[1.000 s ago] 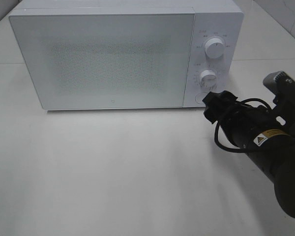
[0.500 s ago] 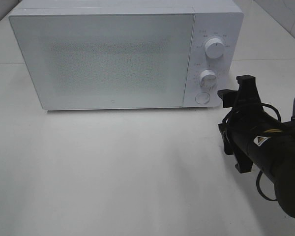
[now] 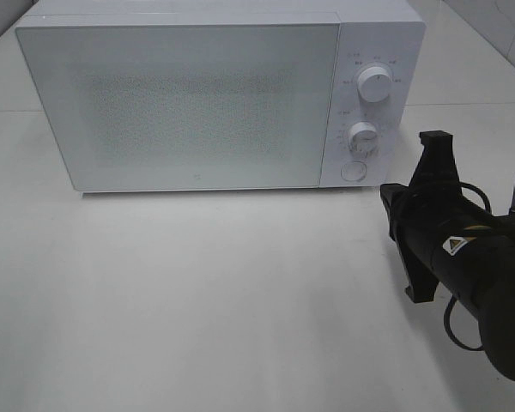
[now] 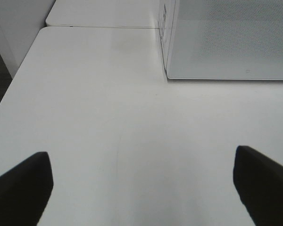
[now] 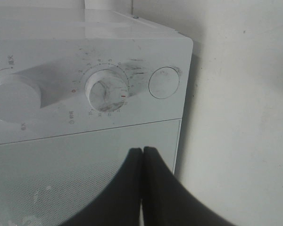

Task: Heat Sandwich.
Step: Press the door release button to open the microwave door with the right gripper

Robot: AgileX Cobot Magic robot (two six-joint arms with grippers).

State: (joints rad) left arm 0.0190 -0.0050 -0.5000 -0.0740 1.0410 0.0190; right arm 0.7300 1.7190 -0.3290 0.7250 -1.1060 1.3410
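White desk carries a white microwave, its door closed. My right tool is pinched fully together on nothing, pointing at the front near the lower dial and round button. My left tool gapes wide over the desk beside the microwave. Where the sandwich is, I cannot tell.

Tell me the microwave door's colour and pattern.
The microwave door is white with a fine dotted central mesh; clearest in the exterior high view.
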